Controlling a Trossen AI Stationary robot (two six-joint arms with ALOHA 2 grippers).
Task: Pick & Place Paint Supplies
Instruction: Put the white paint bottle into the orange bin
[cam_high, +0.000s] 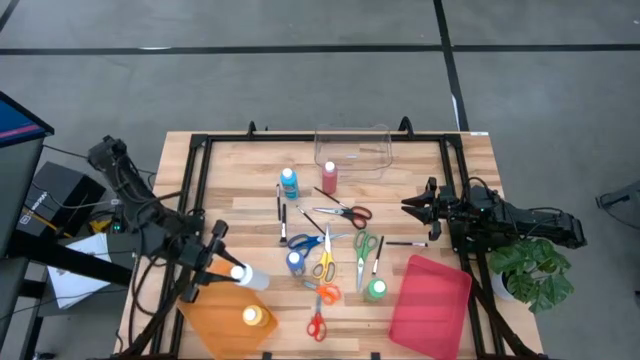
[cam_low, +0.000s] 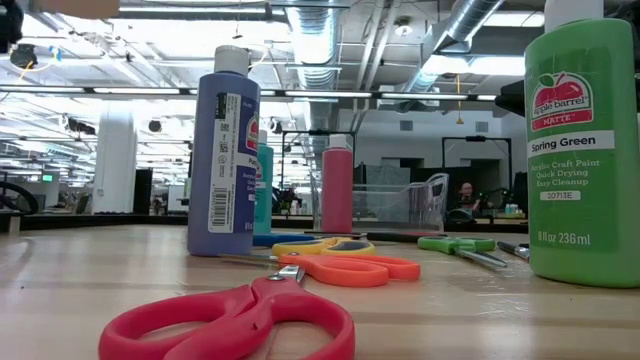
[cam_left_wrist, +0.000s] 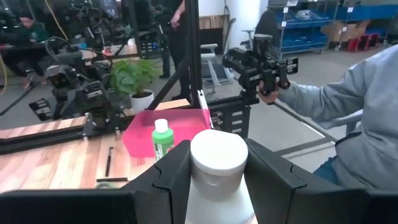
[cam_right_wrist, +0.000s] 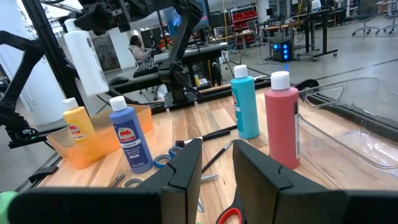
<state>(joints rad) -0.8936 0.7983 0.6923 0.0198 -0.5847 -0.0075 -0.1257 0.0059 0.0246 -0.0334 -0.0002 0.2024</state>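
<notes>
My left gripper hangs over the table's left near corner, shut on a white paint bottle. Below it an orange tray holds a yellow bottle. My right gripper waits open at the table's right, touching nothing. In the middle stand teal, red, blue and green bottles. Several scissors with coloured handles and thin dark brushes lie flat around them. My left gripper pinches the white bottle's body between its two fingers, just below the white cap, which points back toward the wrist. The bottle is lifted clear and tilted, above the orange tray.
A clear bin sits at the far edge and a pink tray at the right near corner. A black frame borders the table. A potted plant stands off its right side. A seated person's sleeve shows beyond the table.
</notes>
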